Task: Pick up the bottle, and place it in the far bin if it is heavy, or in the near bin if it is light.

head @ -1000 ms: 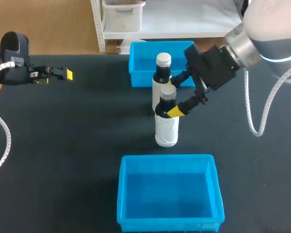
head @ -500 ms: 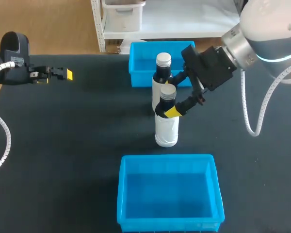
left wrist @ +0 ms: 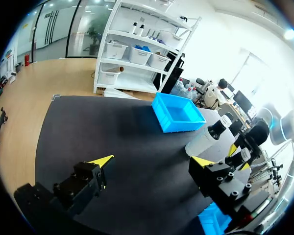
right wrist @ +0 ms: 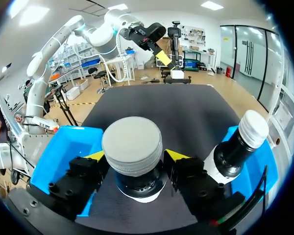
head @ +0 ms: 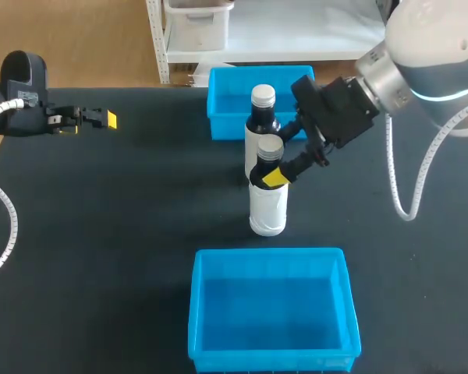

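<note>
The empty blue near bin [head: 273, 308] sits at the front of the black table [head: 125, 234]. Just behind it the bottle [head: 268, 204] stands upright on the tabletop, where it stood a second ago. Over that second the right gripper [head: 267, 174] has drawn in slightly toward the bottle's neck, and its fingers are now closing on the dark neck under the grey cap. The left arm has not moved.

White labels wrap the bottle and the second bottle [head: 259, 128], which stands just behind it; any print on them is too small to read. The far bin [head: 226, 101], also blue, lies beyond both at the table's back edge.

From above only one yellow tip shows on the right gripper. The right wrist view shows both tips of the right gripper [right wrist: 135, 164], one on each side of the bottle [right wrist: 132, 147]. The left gripper [head: 101, 119] hangs well apart at the table's far left. Its own wrist view shows the left gripper [left wrist: 152, 161] with fingers spread wide around nothing.
</note>
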Robot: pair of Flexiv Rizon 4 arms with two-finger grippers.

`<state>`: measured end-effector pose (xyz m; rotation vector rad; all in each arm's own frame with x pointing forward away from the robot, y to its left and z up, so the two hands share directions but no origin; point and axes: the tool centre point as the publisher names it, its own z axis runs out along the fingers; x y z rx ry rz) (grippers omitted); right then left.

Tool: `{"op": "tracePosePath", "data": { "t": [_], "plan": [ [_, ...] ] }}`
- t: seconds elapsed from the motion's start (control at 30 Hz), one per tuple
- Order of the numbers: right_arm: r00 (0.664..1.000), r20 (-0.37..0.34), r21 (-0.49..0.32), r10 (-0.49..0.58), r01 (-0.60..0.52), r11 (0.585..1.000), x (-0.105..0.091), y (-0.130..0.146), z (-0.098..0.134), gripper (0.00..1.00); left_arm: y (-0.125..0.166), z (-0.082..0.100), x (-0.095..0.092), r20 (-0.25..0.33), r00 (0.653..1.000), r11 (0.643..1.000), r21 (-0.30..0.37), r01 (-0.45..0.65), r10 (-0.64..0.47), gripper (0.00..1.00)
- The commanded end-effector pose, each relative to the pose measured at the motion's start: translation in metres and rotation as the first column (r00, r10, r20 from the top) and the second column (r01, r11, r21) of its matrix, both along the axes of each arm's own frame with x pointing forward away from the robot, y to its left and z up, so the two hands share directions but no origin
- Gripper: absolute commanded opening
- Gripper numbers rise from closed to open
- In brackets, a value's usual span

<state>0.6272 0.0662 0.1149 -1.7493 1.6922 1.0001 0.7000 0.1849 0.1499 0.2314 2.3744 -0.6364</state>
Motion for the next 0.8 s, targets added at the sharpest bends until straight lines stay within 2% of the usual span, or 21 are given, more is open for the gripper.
{"op": "tracePosePath", "data": {
  "t": [0.03, 0.13, 0.33, 0.47, 0.53, 0.57, 0.6, 0.8],
  "plan": [
    [1.0, -0.004, 0.01, 0.003, -0.003, 1.0, 0.0031, 0.0007, -0.0037, 0.58, 0.0, 0.0, 0.0, 0.0, 1.0, 1.0, 0.0, 0.0, 0.0, 1.0],
    [1.0, -0.005, 0.013, 0.002, -0.002, 1.0, 0.0035, 0.0007, -0.0042, 0.51, 0.0, 0.0, 0.0, 0.0, 1.0, 1.0, 0.0, 0.0, 0.0, 1.0],
    [1.0, -0.003, 0.016, 0.003, -0.003, 1.0, 0.0037, 0.0007, -0.0039, 0.47, 0.0, 0.0, 0.0, 0.0, 1.0, 1.0, 0.0, 0.0, 0.0, 1.0],
    [1.0, -0.001, 0.017, 0.002, -0.002, 1.0, 0.0034, 0.0008, -0.0031, 0.36, 0.0, 0.0, 0.0, 0.0, 1.0, 1.0, 0.0, 0.0, 0.0, 1.0],
    [1.0, 0.001, 0.017, 0.002, -0.002, 1.0, 0.0031, 0.0009, -0.0023, 0.24, 0.0, 0.0, 0.0, 0.0, 1.0, 1.0, 0.0, 0.0, 0.0, 1.0],
    [1.0, 0.002, 0.018, 0.002, -0.002, 1.0, 0.0027, 0.0009, -0.0018, 0.08, 0.0, 0.0, 0.0, 0.0, 1.0, 1.0, 0.0, 0.0, 0.0, 1.0],
    [1.0, 0.004, 0.019, 0.002, -0.002, 1.0, 0.0023, 0.0009, -0.0014, 0.0, 0.0, 0.0, 0.0, 0.0, 1.0, 1.0, 0.0, 0.0, 0.0, 1.0],
    [1.0, 0.013, 0.02, 0.008, -0.008, 1.0, -0.0003, 0.0018, 0.0038, 0.0, 0.0, 0.0, 0.0, 0.0, 1.0, 1.0, 0.0, 0.0, 0.0, 1.0]
  ]
}}
